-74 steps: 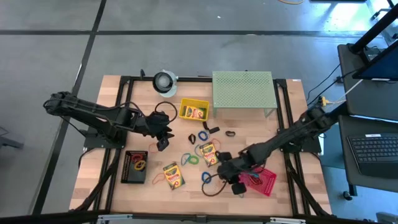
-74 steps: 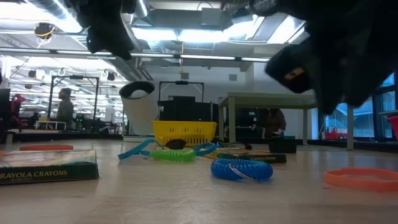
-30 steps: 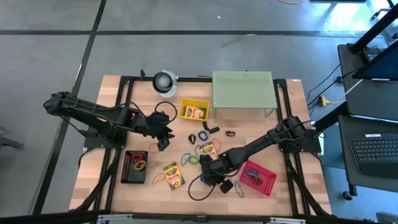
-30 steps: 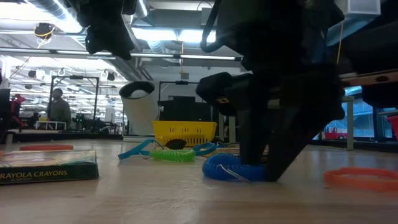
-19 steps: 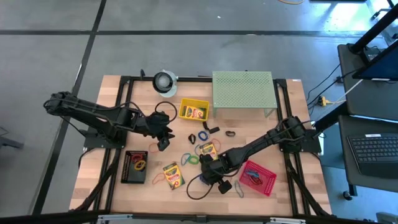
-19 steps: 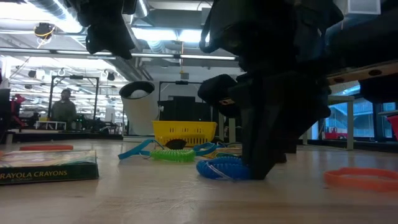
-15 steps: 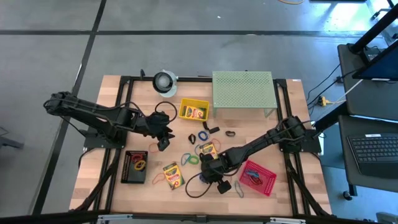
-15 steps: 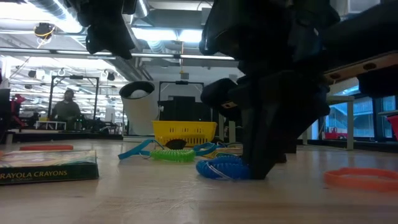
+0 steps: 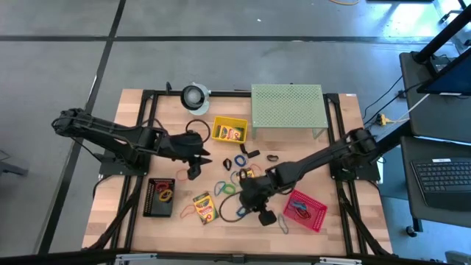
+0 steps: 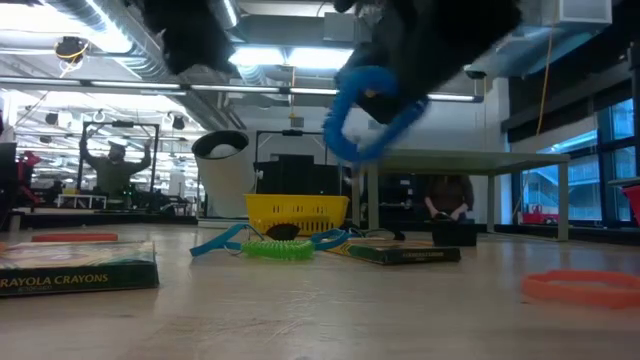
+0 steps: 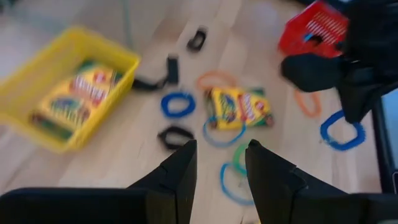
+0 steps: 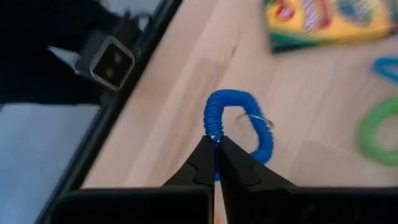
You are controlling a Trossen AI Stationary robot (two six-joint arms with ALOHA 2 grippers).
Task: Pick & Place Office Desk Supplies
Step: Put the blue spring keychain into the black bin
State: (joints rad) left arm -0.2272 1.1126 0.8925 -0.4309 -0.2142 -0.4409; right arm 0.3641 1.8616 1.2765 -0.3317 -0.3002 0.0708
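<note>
Now the right arm reaches in low across the surface (image 9: 132,221), its hand (image 12: 216,144) lifted clear of the wood and clenched on a blue coil band (image 12: 236,124); the band hangs from the fingertips above the boards, just beside the crayon box near the black tray. In the low view the coil (image 10: 368,112) dangles well above the surface. The left arm stretches from its base toward the yellow bin (image 9: 229,130), its hand (image 9: 193,158) hovering near that bin with fingers (image 11: 180,171) parted and nothing between them.

Counted from above: three crayon boxes, one in the yellow bin (image 9: 230,133), one (image 9: 205,208) near the black tray (image 9: 151,208), one (image 11: 239,107) between the bin and the red basket. One red basket, one yellow bin, one black tray, one green stand (image 9: 287,107). Loose bands lie scattered between bin and basket, too many overlapping to count surely; an orange one (image 10: 580,287) lies apart.

A second ago the right hand stood down on the surface around the blue coil; it has since closed and risen, carrying the coil up. The left arm has barely shifted.
</note>
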